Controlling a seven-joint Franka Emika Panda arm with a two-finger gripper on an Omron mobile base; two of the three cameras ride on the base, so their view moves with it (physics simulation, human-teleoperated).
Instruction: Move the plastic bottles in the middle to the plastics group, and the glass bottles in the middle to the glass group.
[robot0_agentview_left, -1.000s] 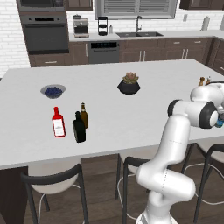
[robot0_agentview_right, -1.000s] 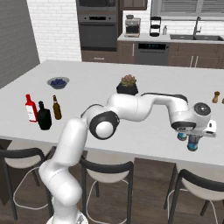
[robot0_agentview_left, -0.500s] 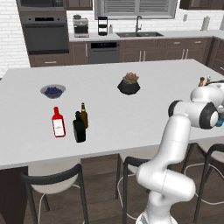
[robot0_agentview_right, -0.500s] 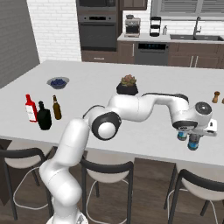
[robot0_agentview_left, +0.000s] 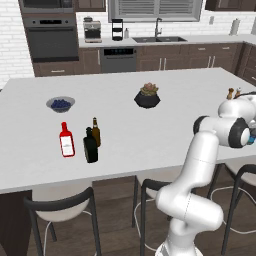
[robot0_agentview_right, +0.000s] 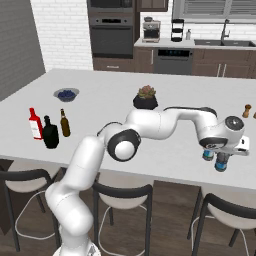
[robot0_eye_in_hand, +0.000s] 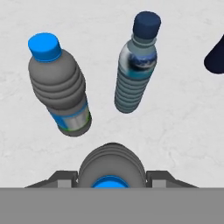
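Observation:
In the hand view my gripper (robot0_eye_in_hand: 111, 178) is shut on a clear plastic bottle (robot0_eye_in_hand: 111, 164) with a blue cap, held upright between the fingers. Just beyond it stand two more plastic bottles: a ribbed one (robot0_eye_in_hand: 61, 94) on the left and a slimmer blue-labelled one (robot0_eye_in_hand: 133, 72) on the right. In the right base view my gripper (robot0_agentview_right: 220, 158) hangs over small bottles (robot0_agentview_right: 207, 156) at the counter's front right edge. Far to the left, the squat black glass bottle (robot0_agentview_left: 90, 146) (robot0_agentview_right: 50, 134) stands beside the red bottle (robot0_agentview_left: 66, 141) (robot0_agentview_right: 35, 124) and the slim brown bottle (robot0_agentview_left: 95, 132) (robot0_agentview_right: 64, 123).
A bowl of dark berries (robot0_agentview_left: 60, 104) (robot0_agentview_right: 66, 94) sits behind the glass bottles. A plant in a black pot (robot0_agentview_left: 147, 96) (robot0_agentview_right: 145, 99) stands mid-counter. Small wooden mills (robot0_agentview_left: 230, 93) (robot0_agentview_right: 246, 110) stand at the right. Stools (robot0_agentview_right: 122, 192) line the counter's front edge.

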